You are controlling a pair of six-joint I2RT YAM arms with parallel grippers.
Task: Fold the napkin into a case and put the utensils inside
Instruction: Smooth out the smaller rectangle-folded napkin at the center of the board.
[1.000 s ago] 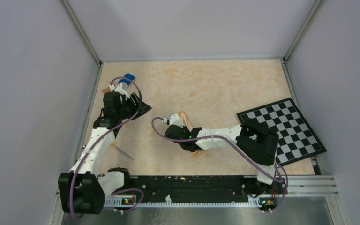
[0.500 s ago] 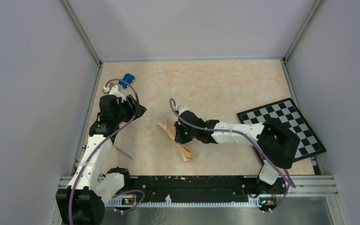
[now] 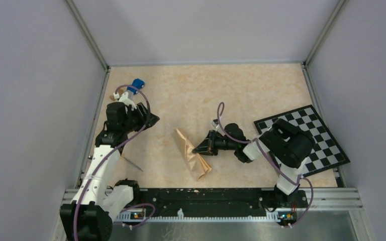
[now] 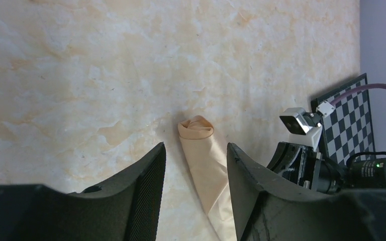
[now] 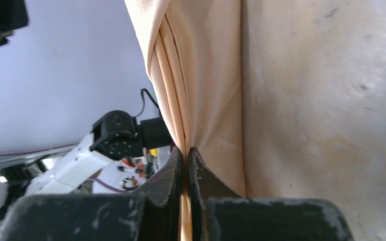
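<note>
Pinching the napkin (image 5: 201, 75) (folded narrow), the right gripper (image 5: 186, 152) is clamped; left gripper (image 4: 196, 153) hovers, jaws apart.

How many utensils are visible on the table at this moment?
1. One thin utensil lies front-left, beside the left arm. Others may be hidden under an arm or inside the folded napkin.

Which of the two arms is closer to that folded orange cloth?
Right. The right gripper is shut on the napkin, pinching its edge; the left gripper hangs open off to the napkin's left, not touching it.
</note>
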